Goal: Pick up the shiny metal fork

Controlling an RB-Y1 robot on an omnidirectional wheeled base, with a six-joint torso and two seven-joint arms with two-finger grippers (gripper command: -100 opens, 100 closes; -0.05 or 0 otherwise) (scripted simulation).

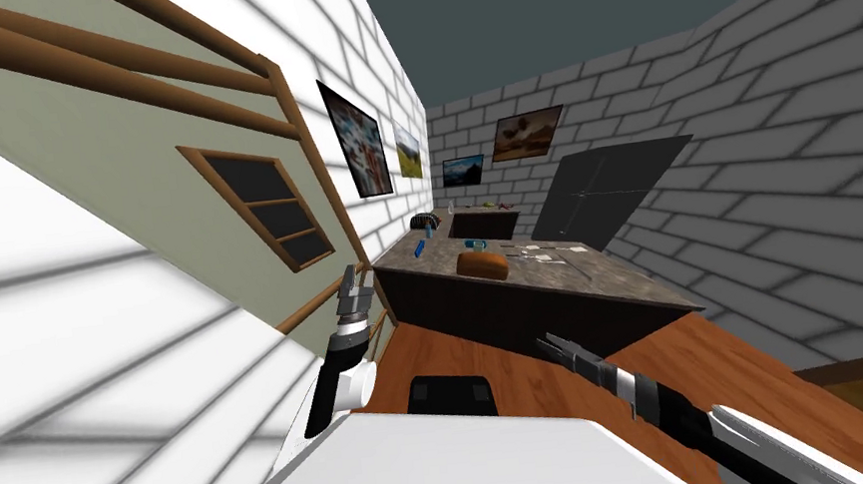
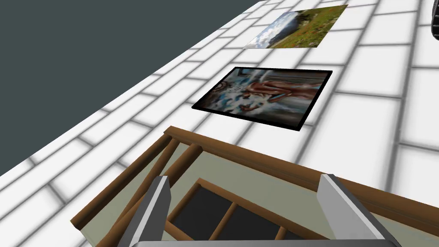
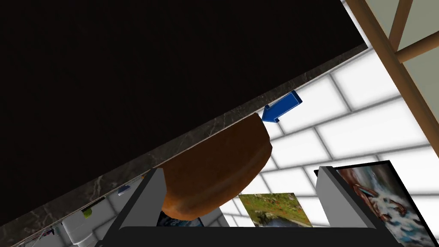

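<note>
Right gripper (image 1: 548,341), fingers apart and empty, points toward the table's (image 1: 613,273) brown loaf (image 1: 482,265); left gripper (image 1: 359,280), likewise open-fingered and empty, hangs by the left wall (image 1: 77,321).

Too small to tell a fork among the pale bits (image 1: 546,254) just beyond the brown lump (image 1: 482,265) on the counter (image 1: 625,284), and likewise unreadable the blue thing (image 1: 417,248) and dark thing (image 1: 423,221) behind that lump.

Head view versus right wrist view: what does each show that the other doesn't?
Head view: left gripper beside the wooden window frame, dark grey fridge, small pale items on the counter, too small to name. Right wrist view: right gripper with fingers open, aimed at the brown loaf. Shared: loaf, blue object, counter, framed wall pictures.
</note>
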